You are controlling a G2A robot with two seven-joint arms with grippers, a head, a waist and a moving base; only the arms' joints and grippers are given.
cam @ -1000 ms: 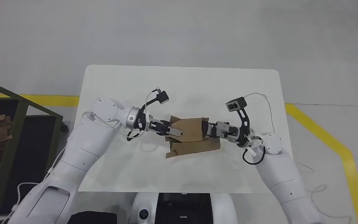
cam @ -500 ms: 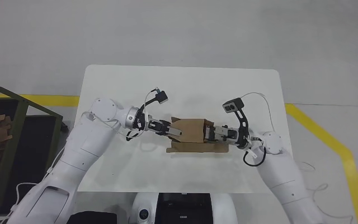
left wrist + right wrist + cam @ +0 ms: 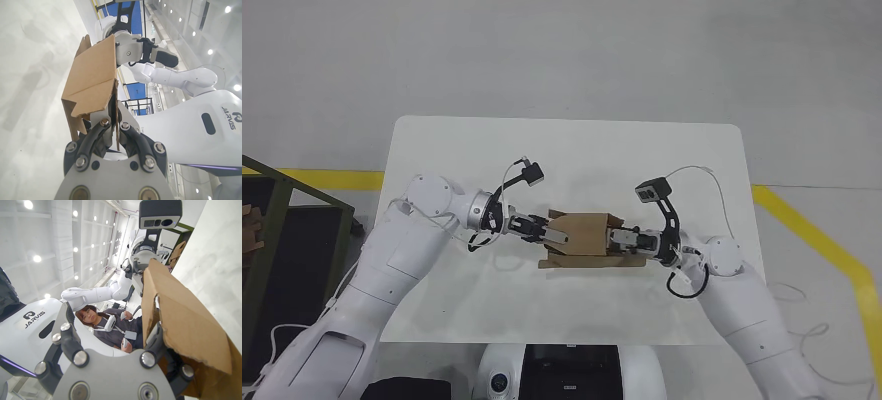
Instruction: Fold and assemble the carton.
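Two grippers: one at each end of the carton (image 3: 582, 235), facing each other across it
Carton: brown cardboard, partly opened into a sleeve, lying on its side near the middle of the desk (image 3: 442, 160), a little toward the robot's edge; cannot tell whether resting on the surface or held just above it
Left gripper (image 3: 114, 121): narrow, pinched onto a thin cardboard panel at the carton end nearer the desk's left edge
Right gripper (image 3: 111, 319): spread wide, one finger tucked inside the open end against the wall, the other standing free outside; gripping nothing
End flaps (image 3: 88, 106): loose and unfolded at both ends, ragged along one edge beside the right finger
Step in hand: judged as squaring the blank into a tube, left side anchoring, right side bracing a wall from within
Next move: likely calls for a steady left pinch while pressing the wall square, then turning the end flaps inward; light force, since thin board creases easily
Risk: slipping out of the pinch, or sagging back flat
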